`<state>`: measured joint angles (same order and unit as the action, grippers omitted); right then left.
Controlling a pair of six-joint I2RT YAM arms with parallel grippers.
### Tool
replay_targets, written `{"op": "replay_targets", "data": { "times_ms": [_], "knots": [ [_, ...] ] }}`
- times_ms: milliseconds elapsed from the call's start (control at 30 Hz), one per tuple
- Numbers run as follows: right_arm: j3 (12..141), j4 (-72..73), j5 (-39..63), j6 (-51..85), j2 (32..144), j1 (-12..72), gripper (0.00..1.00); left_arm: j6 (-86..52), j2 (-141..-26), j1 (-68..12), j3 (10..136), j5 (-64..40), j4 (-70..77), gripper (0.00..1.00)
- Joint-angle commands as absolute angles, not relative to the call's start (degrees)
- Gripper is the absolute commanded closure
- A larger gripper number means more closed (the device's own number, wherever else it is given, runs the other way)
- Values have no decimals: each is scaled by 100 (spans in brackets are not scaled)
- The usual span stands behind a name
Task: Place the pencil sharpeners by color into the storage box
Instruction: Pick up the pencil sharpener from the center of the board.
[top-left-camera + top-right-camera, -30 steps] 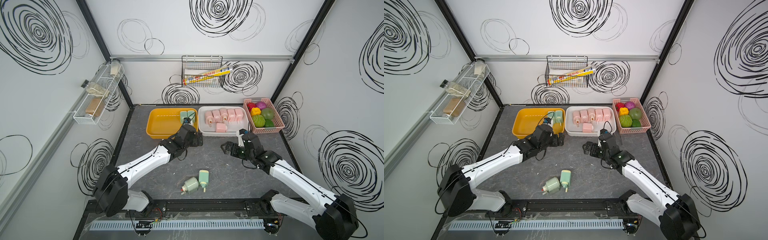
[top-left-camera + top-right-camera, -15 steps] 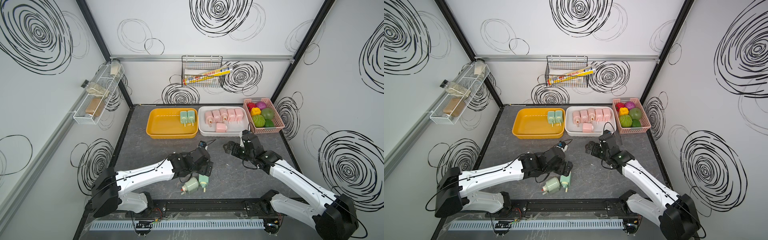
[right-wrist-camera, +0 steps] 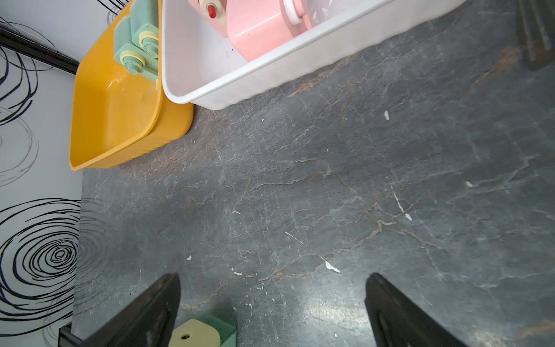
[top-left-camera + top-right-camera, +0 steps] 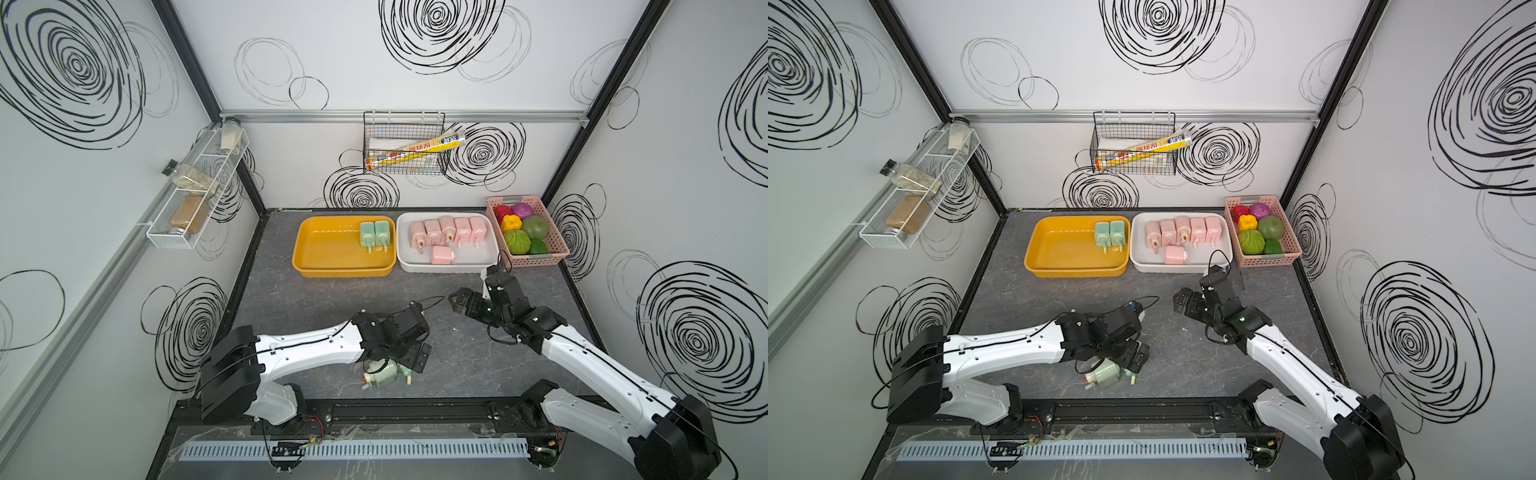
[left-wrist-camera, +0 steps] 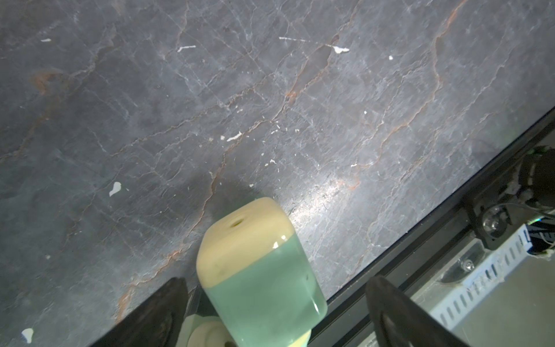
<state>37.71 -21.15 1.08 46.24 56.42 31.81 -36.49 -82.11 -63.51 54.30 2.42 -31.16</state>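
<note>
The left claw (image 5: 277,281) hangs low at the front of the table (image 4: 316,303), jaws spread wide with a green sharpener (image 5: 258,270) lying between them, ungripped, and a second sharpener (image 4: 382,372) just beside it. The right claw (image 3: 274,278) is spread wide too, empty, over bare table near the white tray (image 4: 446,269). That tray holds six pink sharpeners (image 4: 446,226); the yellow tray (image 4: 343,272) alongside holds a green pair (image 4: 375,233).
</note>
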Motion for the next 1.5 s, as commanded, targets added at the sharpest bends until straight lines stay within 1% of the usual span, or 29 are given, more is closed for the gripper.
{"op": "replay_targets", "data": {
  "times_ms": [0, 767, 933, 1167, 1333, 1467],
  "knots": [
    [3726, -2245, 94, 4496, 5498, 3217, 0, -3657, -8317, -6441, 5510, 446, -3101, 1],
    [3753, -2342, 124, 4298, 5456, 3218, 0, -3365, -8565, -6599, 5610, 371, -2637, 0],
    [3753, -2345, 126, 4271, 5464, 3217, 0, -3417, -8571, -6695, 5519, 881, -2803, 0],
    [3744, -2347, 126, 4271, 5467, 3217, 0, -3316, -8517, -6946, 5317, 1275, -2698, 5],
    [3764, -2379, 127, 4271, 5458, 3217, 0, -3477, -8672, -6987, 5318, 1555, -2914, 8],
    [3746, -2372, 128, 4280, 5457, 3217, 0, -3524, -8701, -6987, 5307, 1494, -2843, 11]
  ]
}}
